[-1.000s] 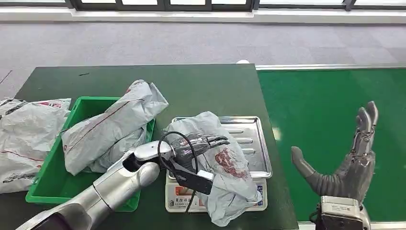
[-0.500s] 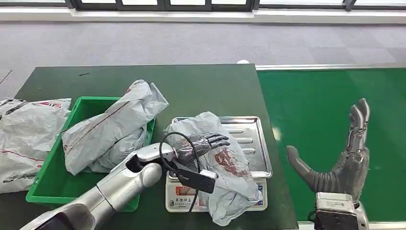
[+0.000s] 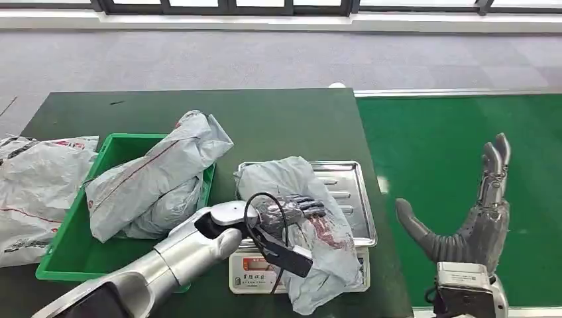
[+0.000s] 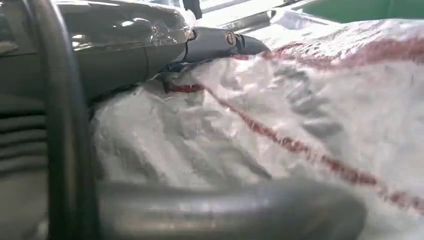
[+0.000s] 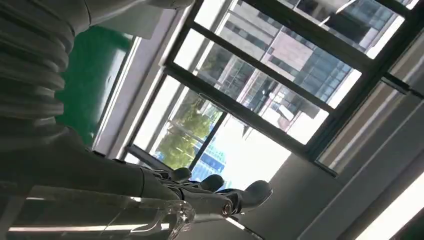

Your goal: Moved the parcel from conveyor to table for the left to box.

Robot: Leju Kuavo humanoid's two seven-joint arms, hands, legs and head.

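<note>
Parcel: crumpled grey plastic mailer bag with red print (image 3: 311,225), lying across the metal weighing tray (image 3: 351,199) of a small white scale (image 3: 255,273) on the dark green table (image 3: 265,119); lower end hanging over the scale's front.
Left robot hand: (image 3: 291,211) lying on top of the grey parcel, dark fingers (image 3: 311,207) laid over the crumpled plastic; pressing down or truly gripping cannot be told, since the left wrist view is blurred and close against the bag (image 4: 310,115).
Right robot hand: (image 3: 474,218) raised over the bright green conveyor belt (image 3: 450,146), fingers spread and pointing up, thumb out to the side, holding nothing.
Box: green plastic crate (image 3: 73,252) just beside the scale, with another large grey mailer bag (image 3: 152,175) resting in it and leaning over its rim.
Table edge: more grey mailers (image 3: 33,192) piled beside the crate.
</note>
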